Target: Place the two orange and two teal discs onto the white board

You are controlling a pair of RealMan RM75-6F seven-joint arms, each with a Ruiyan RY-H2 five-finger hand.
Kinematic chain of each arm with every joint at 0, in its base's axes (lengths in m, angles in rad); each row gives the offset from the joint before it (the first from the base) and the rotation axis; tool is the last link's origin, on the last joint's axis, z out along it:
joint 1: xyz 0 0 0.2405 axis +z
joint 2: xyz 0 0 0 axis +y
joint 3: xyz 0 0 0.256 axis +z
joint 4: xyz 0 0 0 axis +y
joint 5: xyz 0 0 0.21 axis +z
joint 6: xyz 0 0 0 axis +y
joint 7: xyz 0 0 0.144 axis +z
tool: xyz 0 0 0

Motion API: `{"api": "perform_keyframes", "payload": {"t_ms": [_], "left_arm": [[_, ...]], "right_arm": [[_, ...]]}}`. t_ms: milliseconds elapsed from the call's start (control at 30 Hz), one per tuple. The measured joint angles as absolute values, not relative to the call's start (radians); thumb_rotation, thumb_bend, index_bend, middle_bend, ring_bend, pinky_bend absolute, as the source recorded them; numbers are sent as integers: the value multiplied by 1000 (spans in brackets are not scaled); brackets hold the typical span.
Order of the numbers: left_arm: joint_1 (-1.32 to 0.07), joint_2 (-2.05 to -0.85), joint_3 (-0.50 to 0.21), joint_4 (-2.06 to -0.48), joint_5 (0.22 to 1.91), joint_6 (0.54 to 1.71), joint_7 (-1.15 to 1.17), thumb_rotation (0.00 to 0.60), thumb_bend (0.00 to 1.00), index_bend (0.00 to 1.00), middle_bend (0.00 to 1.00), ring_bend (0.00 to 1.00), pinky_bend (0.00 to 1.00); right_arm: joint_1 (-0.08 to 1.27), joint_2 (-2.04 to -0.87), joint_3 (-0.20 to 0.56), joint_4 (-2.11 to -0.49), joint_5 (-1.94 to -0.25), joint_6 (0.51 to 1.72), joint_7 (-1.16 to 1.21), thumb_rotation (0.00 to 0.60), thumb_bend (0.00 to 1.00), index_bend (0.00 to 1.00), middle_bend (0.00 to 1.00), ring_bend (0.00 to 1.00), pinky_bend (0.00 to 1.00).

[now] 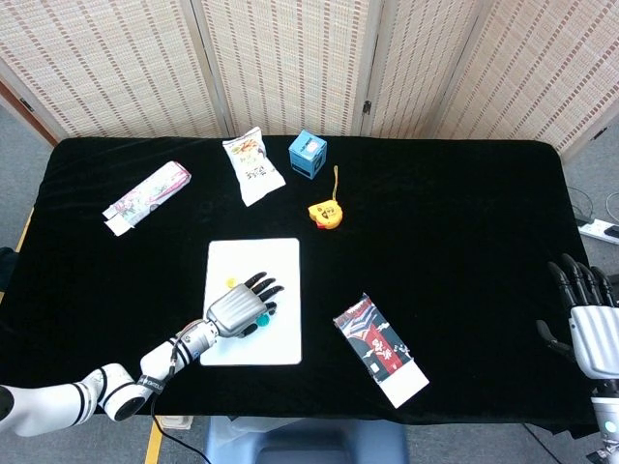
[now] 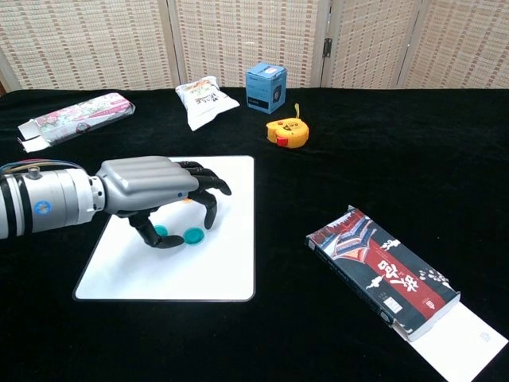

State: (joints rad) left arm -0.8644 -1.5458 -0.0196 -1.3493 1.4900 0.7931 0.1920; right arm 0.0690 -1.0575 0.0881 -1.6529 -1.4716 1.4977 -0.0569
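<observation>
Teal discs (image 2: pixel 193 235): two, flat on the white board (image 2: pixel 227 263), side by side, one partly behind the thumb. Orange discs (image 1: pixel 230 283): one shows nearly whole past the hand in the head view, on the board; whether both lie there cannot be told.

White board: flat on the black table (image 2: pixel 358 159), near its front left.

Left hand (image 2: pixel 155 191): over the board above the discs, palm down, fingers curled downward and apart, thumb tip beside the teal discs; nothing gripped.

Right hand (image 1: pixel 587 319): at the table's right edge in the head view, well apart from the board, fingers extended and spread, empty.

Other items: patterned box (image 2: pixel 382 270) right of the board; yellow tape measure (image 2: pixel 288 132), blue cube box (image 2: pixel 266 87), snack bag (image 2: pixel 205 99) and long patterned pack (image 2: pixel 75 115) along the far side.
</observation>
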Motion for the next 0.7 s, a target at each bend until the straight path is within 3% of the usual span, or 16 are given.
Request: {"api": "perform_keyframes", "payload": {"t_ms": [300, 700], "left_arm": [[-831, -1490, -53, -1388, 1472, 882, 112, 600, 443, 301, 109, 0, 0], [-670, -1348, -137, -1415, 1233, 1018, 20, 600, 446, 240, 102, 0, 0]], "right_arm": [[67, -1046, 90, -1660, -1471, 1500, -58, 600, 361, 0, 1, 0, 0], [90, -1023, 88, -1658, -1460, 1435, 15, 600, 361, 0, 1, 0, 0]]}}
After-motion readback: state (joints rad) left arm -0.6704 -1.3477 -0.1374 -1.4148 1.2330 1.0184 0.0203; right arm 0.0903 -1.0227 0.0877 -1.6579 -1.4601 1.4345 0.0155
